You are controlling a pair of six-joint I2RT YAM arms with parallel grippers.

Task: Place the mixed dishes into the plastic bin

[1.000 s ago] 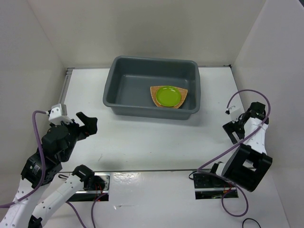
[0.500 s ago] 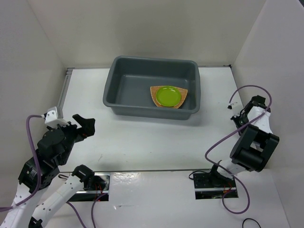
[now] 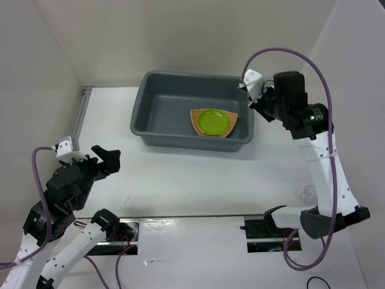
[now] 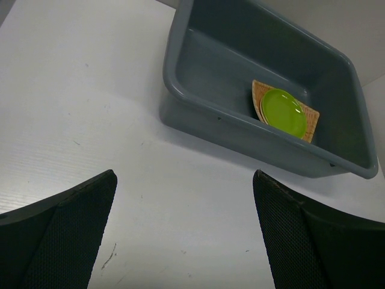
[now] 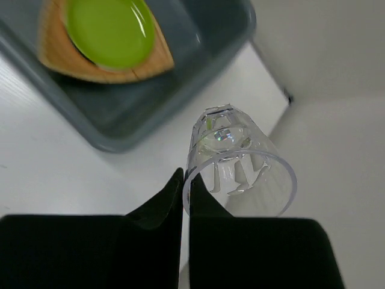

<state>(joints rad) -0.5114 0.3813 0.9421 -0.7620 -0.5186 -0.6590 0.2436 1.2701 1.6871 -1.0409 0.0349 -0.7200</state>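
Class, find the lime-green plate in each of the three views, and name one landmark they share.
Top external: lime-green plate just above centre, in the grey bin.
Left wrist: upper right, in the bin.
Right wrist: top left.
Shared landmark: the orange woven plate under it.

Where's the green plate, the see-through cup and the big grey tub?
lime-green plate (image 3: 213,122), top view, its middle.
clear cup (image 5: 233,164), right wrist view, its ribbed side wall.
grey plastic bin (image 3: 195,74), top view, its far rim.

right gripper (image 5: 182,180) risen from low at right to beside bin's (image 3: 180,141) right rim; jaws closed, pinching clear cup (image 5: 237,162) wall.
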